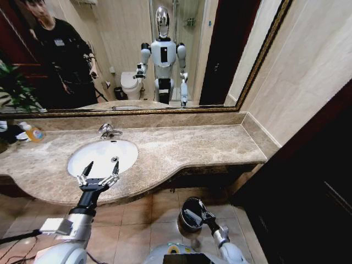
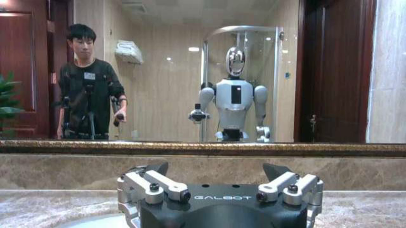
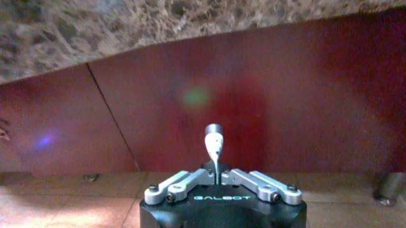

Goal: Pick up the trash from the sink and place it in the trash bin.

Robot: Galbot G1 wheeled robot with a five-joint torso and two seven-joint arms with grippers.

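At the lower left of the head view, the left gripper (image 1: 98, 171) hovers over the front rim of the sink (image 1: 127, 151), its jaws spread wide and holding nothing. The white basin sits left of centre in the frame, set in the marble counter (image 1: 192, 146), with the chrome faucet (image 1: 108, 130) behind it against the mirror's lower edge. No loose item can be made out on the white of the basin; the gripper hides part of its near edge. In the left wrist view the same gripper (image 2: 220, 178) fills the bottom of the frame, and only a pale sliver of the basin shows at lower left.

At bottom centre of the head view, the right gripper (image 1: 204, 215) is down below the counter's edge, right over the mouth of the trash bin (image 1: 183, 223), which it partly covers. In the right wrist view the right gripper (image 3: 216, 175) has its jaws pressed together on a thin white strip (image 3: 214, 142) with a grey tip, standing straight up out of them; its lower end is hidden between them.

The counter to the right of the sink lies bare and wide. A bottle with an orange label (image 1: 33, 132) stands near the left edge.
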